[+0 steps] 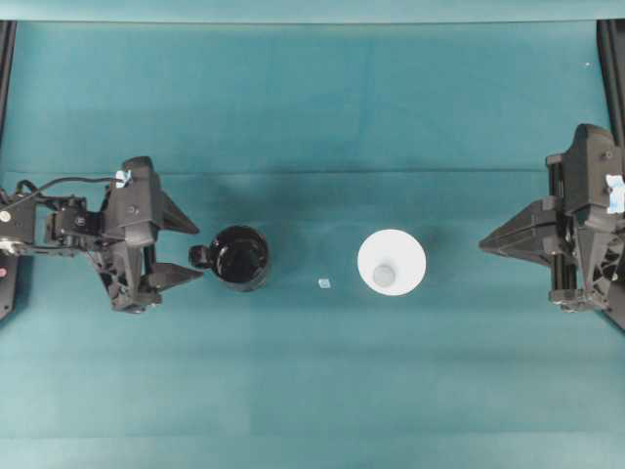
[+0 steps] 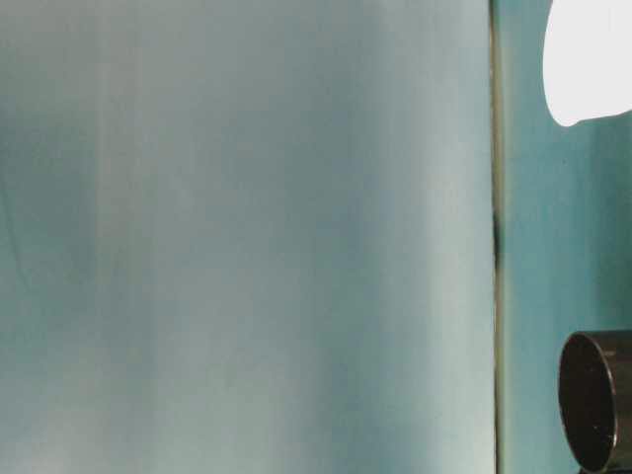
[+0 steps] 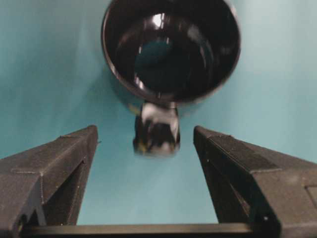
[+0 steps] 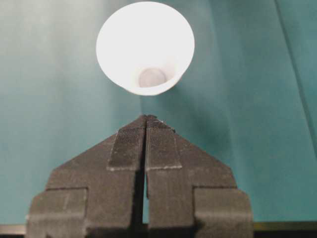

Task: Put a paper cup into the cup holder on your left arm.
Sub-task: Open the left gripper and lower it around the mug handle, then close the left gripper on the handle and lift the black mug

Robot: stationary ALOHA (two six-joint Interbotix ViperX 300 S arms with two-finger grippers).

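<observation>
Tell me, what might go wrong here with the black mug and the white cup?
1. The open left gripper sits right by the cup holder's small handle; a push forward could shove or spin the holder rather than catch it.
2. The paper cup stands upright, light and apart from the shut right gripper; closed fingers would likely tip it unless they open first.
3. A tiny scrap lies between cup and holder and might snag a slid cup.

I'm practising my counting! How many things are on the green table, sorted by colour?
White: 1, the small white tapered paper cup, standing upright
Black: 1, the glossy black round cup holder with a looped side handle
Pale: 1, a tiny pale scrap lying between them; too small to tell what it is
Total: 3
</observation>
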